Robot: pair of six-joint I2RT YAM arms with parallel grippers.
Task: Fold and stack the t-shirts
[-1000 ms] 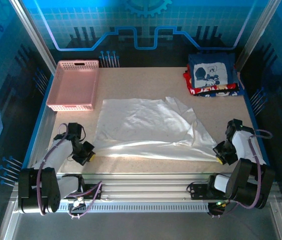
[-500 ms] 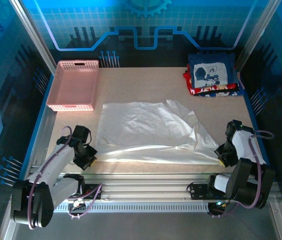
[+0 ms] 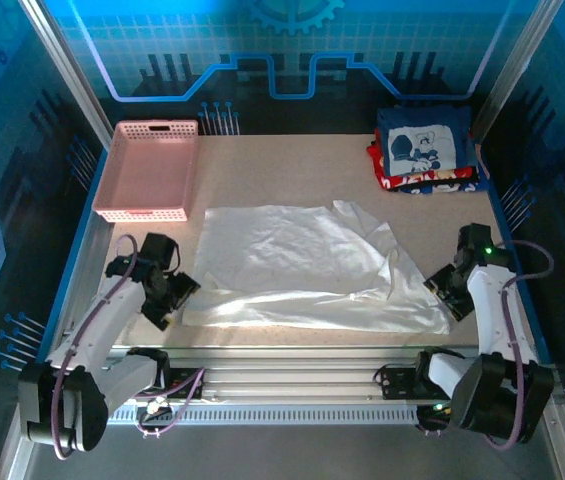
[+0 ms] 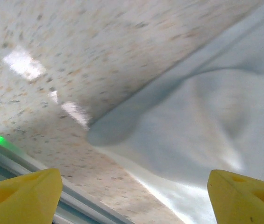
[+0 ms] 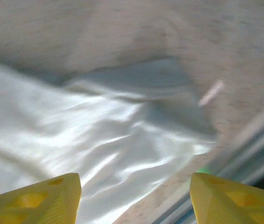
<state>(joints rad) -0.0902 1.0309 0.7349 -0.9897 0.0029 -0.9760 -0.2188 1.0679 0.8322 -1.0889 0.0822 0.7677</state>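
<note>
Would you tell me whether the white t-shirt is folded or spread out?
Spread out: the white t-shirt lies wide and wrinkled across the table, unlike the folded stack far right.

Speckled beige table across the centre of the top view, and spread over its middle and lower part lies the white t-shirt, flat at the upper left, rumpled and creased toward the lower right, its near hem running close along the table's bottom edge. Up in the upper left corner sits the pink lattice basket, just clear of the cloth. Over in the upper right corner there's the stack of folded shirts, the navy shirt with its white cartoon print on top and red edges showing beneath, well apart from the white one.
</note>
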